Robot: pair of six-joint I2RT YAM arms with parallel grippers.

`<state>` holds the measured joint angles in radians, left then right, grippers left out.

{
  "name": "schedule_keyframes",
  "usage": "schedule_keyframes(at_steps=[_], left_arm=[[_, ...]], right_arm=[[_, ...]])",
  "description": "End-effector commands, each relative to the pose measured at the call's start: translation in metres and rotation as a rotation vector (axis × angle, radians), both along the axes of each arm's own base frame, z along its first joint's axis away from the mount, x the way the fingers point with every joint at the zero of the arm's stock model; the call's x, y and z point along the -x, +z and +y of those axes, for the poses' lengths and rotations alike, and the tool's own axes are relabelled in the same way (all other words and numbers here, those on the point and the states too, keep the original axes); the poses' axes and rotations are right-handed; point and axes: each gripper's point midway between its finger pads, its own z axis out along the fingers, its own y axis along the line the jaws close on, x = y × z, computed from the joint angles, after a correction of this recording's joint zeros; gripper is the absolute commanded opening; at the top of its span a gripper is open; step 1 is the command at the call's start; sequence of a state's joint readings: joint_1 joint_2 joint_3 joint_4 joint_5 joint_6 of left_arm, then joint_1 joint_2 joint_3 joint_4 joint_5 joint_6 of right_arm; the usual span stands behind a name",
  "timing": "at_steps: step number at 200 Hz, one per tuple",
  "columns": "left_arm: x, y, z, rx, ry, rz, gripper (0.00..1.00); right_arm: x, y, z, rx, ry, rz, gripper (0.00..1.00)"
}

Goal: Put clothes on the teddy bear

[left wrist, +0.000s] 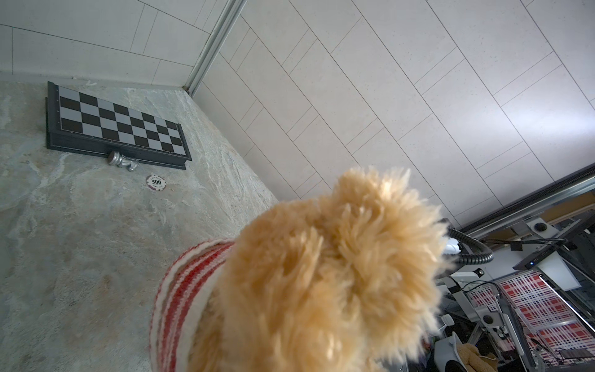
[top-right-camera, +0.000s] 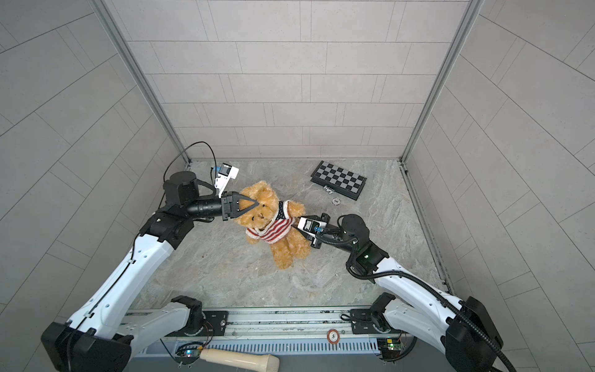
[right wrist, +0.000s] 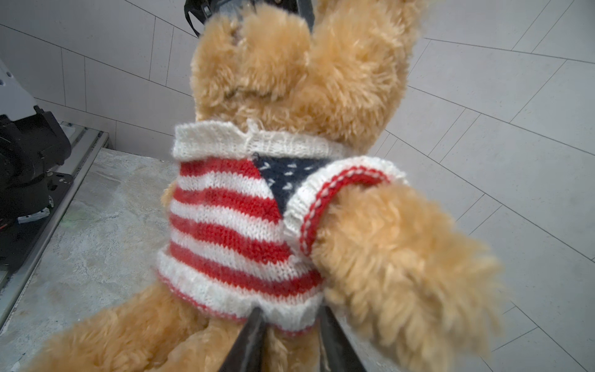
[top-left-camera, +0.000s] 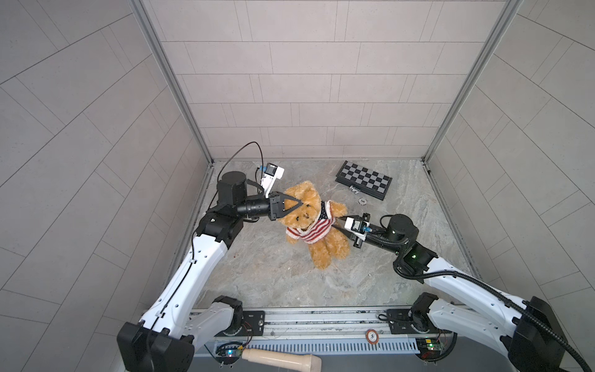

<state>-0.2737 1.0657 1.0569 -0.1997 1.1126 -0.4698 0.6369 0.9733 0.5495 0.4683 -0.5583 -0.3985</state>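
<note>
The golden-tan teddy bear [top-left-camera: 323, 254] [top-right-camera: 286, 249] hangs half lifted above the marble floor, its legs trailing down. A red-and-white striped flag-pattern sweater [top-left-camera: 314, 228] [right wrist: 231, 225] covers its chest, and one arm pokes out through a sleeve. My left gripper [top-left-camera: 299, 203] [top-right-camera: 256, 203] is shut on the fur at the top of the bear's head, which fills the lower middle of the left wrist view [left wrist: 322, 273]. My right gripper [right wrist: 289, 319] [top-left-camera: 336, 226] has come in from the right. Its two dark fingers [right wrist: 254, 325] pinch the puckered white bottom hem of the sweater.
A folded chessboard [top-left-camera: 363, 183] [left wrist: 119, 125] lies at the back right, with a silver chess piece [left wrist: 120, 160] and a poker chip [top-left-camera: 363, 201] beside it. Tiled walls close in three sides. A wooden handle [top-left-camera: 280, 359] lies below the front rail.
</note>
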Motion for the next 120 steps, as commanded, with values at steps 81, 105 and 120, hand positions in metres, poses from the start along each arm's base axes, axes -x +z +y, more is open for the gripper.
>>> schedule_keyframes(at_steps=[81, 105, 120], left_arm=[[0.01, 0.031, 0.0, 0.024, -0.031, -0.098, 0.0], [0.012, 0.032, 0.002, 0.024, -0.029, -0.115, 0.0], [0.011, 0.032, 0.003, 0.023, -0.018, -0.12, 0.0]], right_arm=[[-0.008, 0.01, -0.02, -0.069, -0.139, -0.055, 0.0], [-0.012, 0.004, -0.03, -0.118, -0.195, -0.028, 0.0], [-0.012, 0.001, -0.033, -0.131, -0.206, -0.019, 0.0]])
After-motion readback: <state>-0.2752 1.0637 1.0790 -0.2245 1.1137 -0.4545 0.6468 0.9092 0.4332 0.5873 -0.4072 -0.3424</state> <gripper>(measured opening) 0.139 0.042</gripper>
